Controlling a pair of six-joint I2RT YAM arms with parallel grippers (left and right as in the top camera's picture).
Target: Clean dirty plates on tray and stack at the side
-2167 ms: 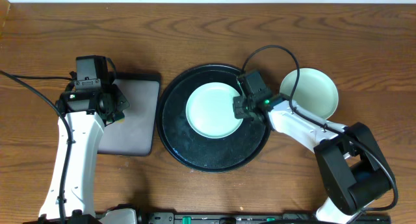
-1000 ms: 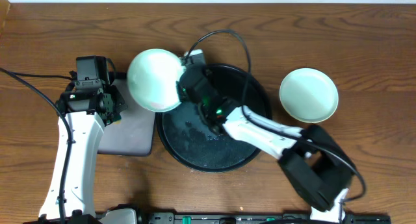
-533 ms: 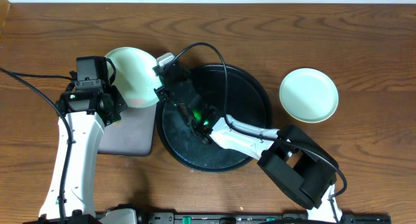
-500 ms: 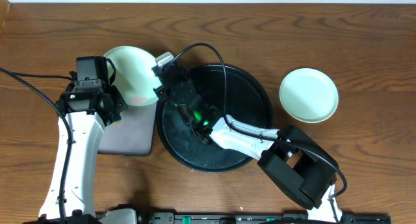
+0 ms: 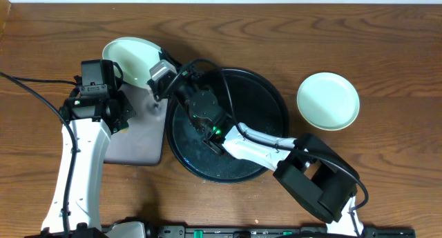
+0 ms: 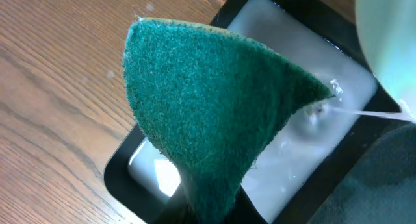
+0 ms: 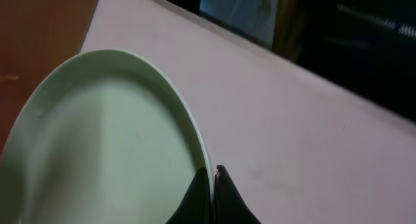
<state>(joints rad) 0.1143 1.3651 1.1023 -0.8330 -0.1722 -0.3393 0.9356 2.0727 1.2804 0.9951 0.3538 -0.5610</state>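
While the right gripper [image 5: 160, 76] stays out of the left wrist view, overhead covers both arms.

Overhead: right gripper is clamped on the rim of a mint plate [image 5: 130, 57], held aloft and tilted at 10 o'clock off the round black tray [image 5: 269, 138]. The round tray carries no plate. 2nd plate [image 5: 328, 100] lies on the table at 3 o'clock of it. Left gripper [image 5: 117, 112] hangs over the rectangular tray [image 5: 141, 145]. The held plate lies near, at 1 o'clock from it.

Left wrist: green sponge [image 6: 208, 107] narrows to a point at 6 o'clock. Finger tips show on both sides of it; judged clamped on it. Plate rim shows at 2 o'clock.

Right wrist: fingers are closed on the rim at 6 o'clock. No smear visible.

Judgement: sponge must travel toward 1 o'clock to reach the plate face.
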